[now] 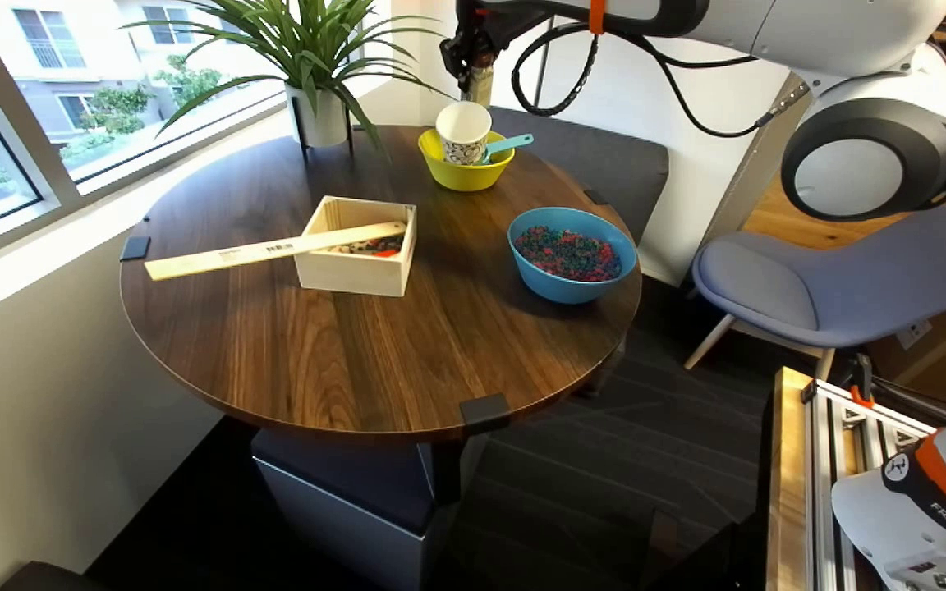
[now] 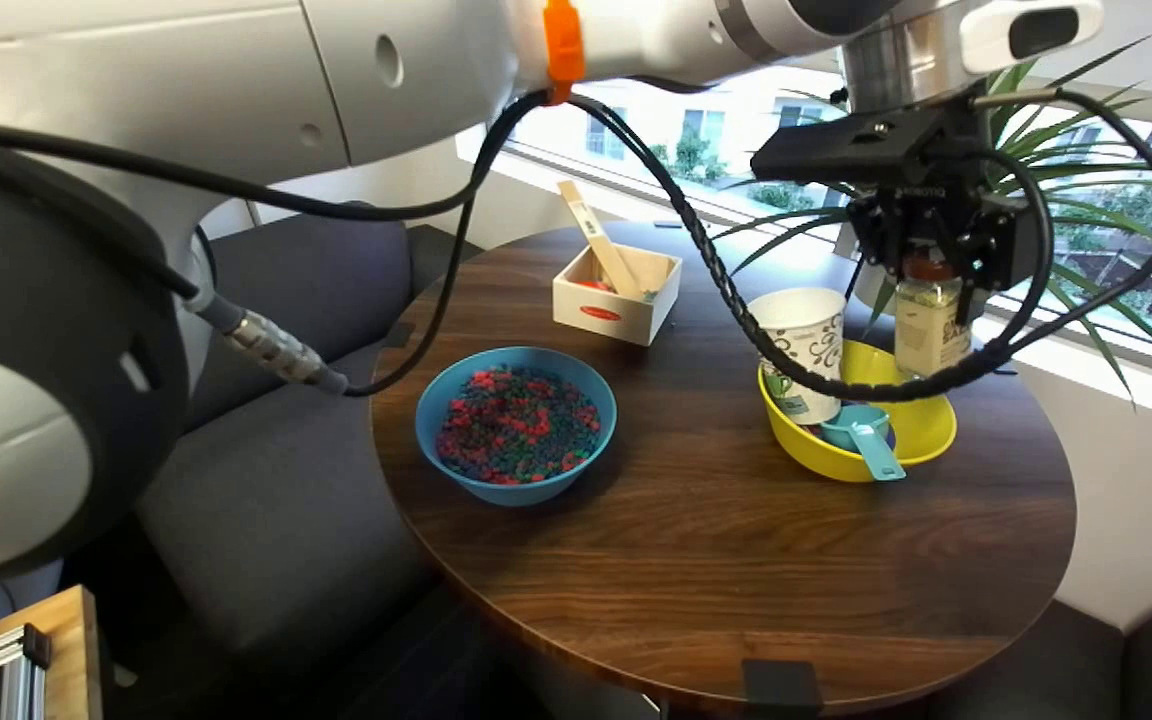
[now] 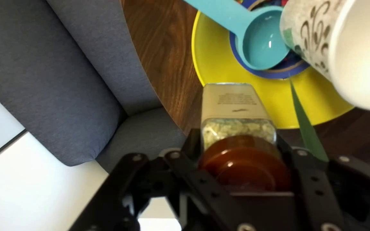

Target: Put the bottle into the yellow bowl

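The bottle, with a dark red cap and pale label, hangs upright in my gripper in both exterior views (image 1: 481, 85) (image 2: 928, 330). The wrist view shows its cap and label close up (image 3: 234, 101). My gripper (image 2: 936, 265) is shut on it near the cap; the jaws stand on both sides of it in the wrist view (image 3: 239, 144). The yellow bowl (image 2: 816, 455) sits on the table and holds a tilted paper cup (image 2: 806, 345) and a teal scoop (image 2: 861, 430). In the wrist view the bottle overlaps the yellow bowl's rim (image 3: 210, 54); its height above it is unclear.
A blue bowl (image 1: 563, 289) with coloured contents stands on the round table (image 1: 456, 336). A wooden box (image 1: 354, 275) holds a ruler (image 1: 243, 254) that sticks out. A potted plant (image 1: 321, 115) stands by the window; one leaf (image 3: 307, 125) reaches beside my gripper.
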